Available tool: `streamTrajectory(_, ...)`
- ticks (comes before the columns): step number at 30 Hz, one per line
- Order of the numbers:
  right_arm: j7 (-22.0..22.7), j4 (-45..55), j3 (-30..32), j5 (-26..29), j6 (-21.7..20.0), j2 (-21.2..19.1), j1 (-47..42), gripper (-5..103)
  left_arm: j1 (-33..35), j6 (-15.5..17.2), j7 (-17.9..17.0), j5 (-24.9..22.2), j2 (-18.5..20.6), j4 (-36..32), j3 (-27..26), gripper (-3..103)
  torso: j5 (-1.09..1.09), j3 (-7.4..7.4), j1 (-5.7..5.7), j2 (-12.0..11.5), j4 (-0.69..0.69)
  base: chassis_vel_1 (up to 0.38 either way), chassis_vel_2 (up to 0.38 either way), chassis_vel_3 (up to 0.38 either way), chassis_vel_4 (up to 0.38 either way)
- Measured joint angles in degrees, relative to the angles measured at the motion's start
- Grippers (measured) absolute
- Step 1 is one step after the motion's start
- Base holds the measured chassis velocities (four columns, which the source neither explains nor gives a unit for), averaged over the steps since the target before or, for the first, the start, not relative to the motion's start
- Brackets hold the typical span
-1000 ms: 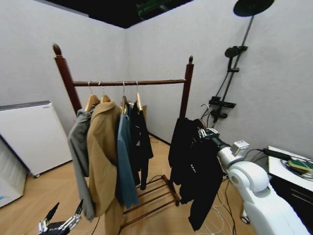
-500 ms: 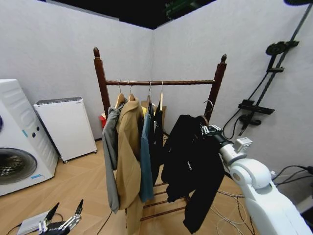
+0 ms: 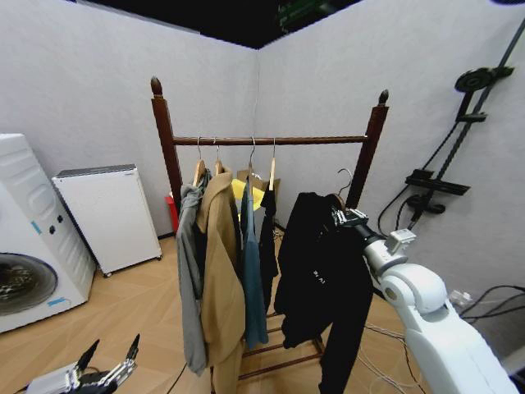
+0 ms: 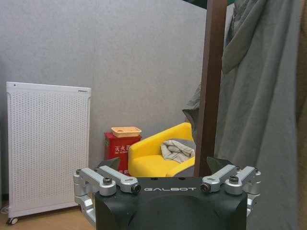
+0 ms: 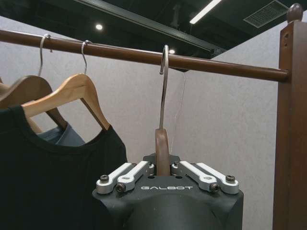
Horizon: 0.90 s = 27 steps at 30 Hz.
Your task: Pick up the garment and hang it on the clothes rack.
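The right gripper (image 5: 163,168), jaws clamped on the garment's (image 3: 324,279) hanger (image 5: 161,152), holds its hook (image 5: 164,86) just below the clothes rack's (image 3: 271,140) rod.

Even, fairly bright indoor light; ceiling lamps (image 5: 206,10) glow at the top of the right wrist view. Head view bows at its edges; shadows are soft.

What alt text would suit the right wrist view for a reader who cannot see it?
The right gripper is shut on the dark wooden hanger neck, whose metal hook rises in front of the reddish-brown wooden rack's horizontal rod. Beside it, a short black top hangs from a light wooden hanger on the rod.
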Motion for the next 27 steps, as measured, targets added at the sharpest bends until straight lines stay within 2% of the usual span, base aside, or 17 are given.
streamTrajectory(2,0.03,0.75,0.17,0.45,-0.35,-0.53,0.37,9,-0.01,0.0,0.0,0.0,0.0,0.0,0.0,100,0.0,0.02,0.04,-0.01,-0.03,-0.205,0.188,0.204,-0.207)
streamTrajectory(5,0.35,1.2,0.07,1.18,-0.91,-1.11,2.11,9,-0.01,0.0,0.0,0.0,0.0,0.0,0.0,100,0.02,0.03,0.08,-0.03,0.01,-0.125,0.152,0.103,-0.138)
streamTrajectory(11,2.27,0.45,-3.35,5.64,-4.17,-3.11,12.29,9,-0.01,0.0,0.0,0.0,0.01,0.0,0.0,100,-0.01,0.0,0.0,0.0,0.0,-0.027,0.032,0.013,-0.027)
streamTrajectory(14,3.1,-2.65,-7.41,7.74,-5.97,-3.81,19.54,9,-0.01,0.0,0.0,0.0,0.01,0.0,0.0,100,-0.04,-0.03,-0.07,0.04,0.02,0.043,-0.046,-0.04,0.058)
streamTrajectory(19,3.37,-6.56,-11.66,7.83,-7.24,-3.77,24.48,9,-0.01,0.0,0.0,0.0,0.01,0.0,0.0,100,0.01,-0.01,-0.05,0.03,-0.01,0.02,-0.026,-0.038,0.023)
streamTrajectory(27,3.94,-12.33,-19.12,6.24,-10.02,-1.12,33.03,9,-0.01,0.0,0.0,0.0,0.0,0.0,0.0,100,-0.01,0.01,0.02,0.0,0.02,0.0,0.0,0.0,0.0)
